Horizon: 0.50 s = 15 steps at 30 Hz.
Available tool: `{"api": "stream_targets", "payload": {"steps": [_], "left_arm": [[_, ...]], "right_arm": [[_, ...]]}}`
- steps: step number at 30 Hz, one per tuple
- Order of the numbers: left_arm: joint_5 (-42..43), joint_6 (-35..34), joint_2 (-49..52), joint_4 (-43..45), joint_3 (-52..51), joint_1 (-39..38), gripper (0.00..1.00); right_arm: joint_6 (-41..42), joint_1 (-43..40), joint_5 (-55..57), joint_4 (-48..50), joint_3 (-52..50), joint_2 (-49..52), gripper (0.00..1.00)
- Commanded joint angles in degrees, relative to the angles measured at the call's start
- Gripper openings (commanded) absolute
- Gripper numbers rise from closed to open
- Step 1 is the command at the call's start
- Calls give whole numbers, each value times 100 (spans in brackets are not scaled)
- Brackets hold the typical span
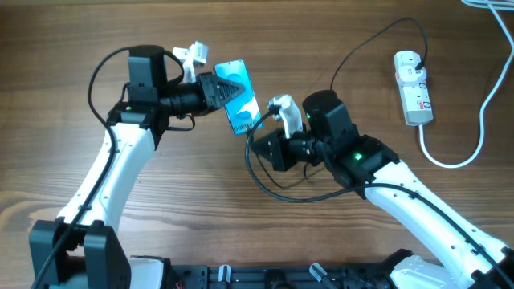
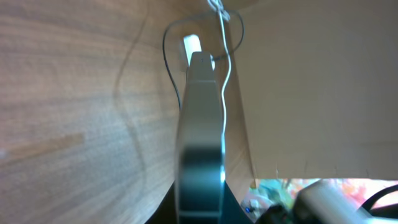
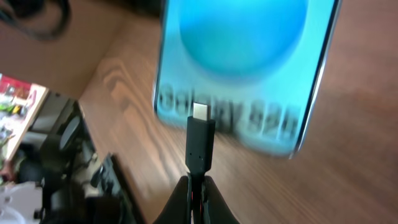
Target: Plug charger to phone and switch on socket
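The right claw (image 3: 197,190) is pinched on the charger (image 3: 201,142), its two dark fingers closed on the black plug body just behind the tip. The plug stands straight out from the fingers, and its small metal end points at the phone (image 3: 242,56). In the right wrist view the tip overlaps the strip of text at the phone's near end; I cannot tell whether it touches the phone. The turquoise screen faces this camera and fills the upper part of the view.

From overhead, the right claw (image 1: 259,138) sits just beside the lower end of the phone (image 1: 242,111), near the middle of the worktop (image 1: 80,48). The left claw (image 1: 225,88) grips the phone from the opposite side, pinching it. The left wrist view shows the phone (image 2: 200,124) edge-on, as a narrow grey slab rising between that claw's fingers.

Behind the right claw the charger's thin black cable (image 1: 269,183) loops across the worktop beneath the right arm. It shows again beyond the arm, arching to the top of the socket (image 1: 412,87). The socket lies flat at the far right of the worktop, well apart from the phone. A thick white cord (image 1: 482,120) trails from its near end and curves away towards the right edge.
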Motion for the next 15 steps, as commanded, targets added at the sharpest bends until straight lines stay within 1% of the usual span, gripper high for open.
{"api": "stream_targets", "payload": {"steps": [1, 4, 8, 10, 15], "left_arm": [[446, 153, -31, 20, 55, -57, 4], [511, 153, -31, 20, 55, -57, 4], [424, 151, -31, 284, 55, 11, 4], [424, 153, -31, 302, 55, 13, 4], [422, 151, -31, 302, 55, 13, 4]], "right_arm": [[146, -22, 398, 162, 52, -39, 5], [192, -22, 426, 127, 52, -39, 5], [173, -22, 337, -702, 52, -39, 5], [28, -22, -37, -761, 52, -39, 5], [-2, -22, -313, -649, 52, -39, 5]]}}
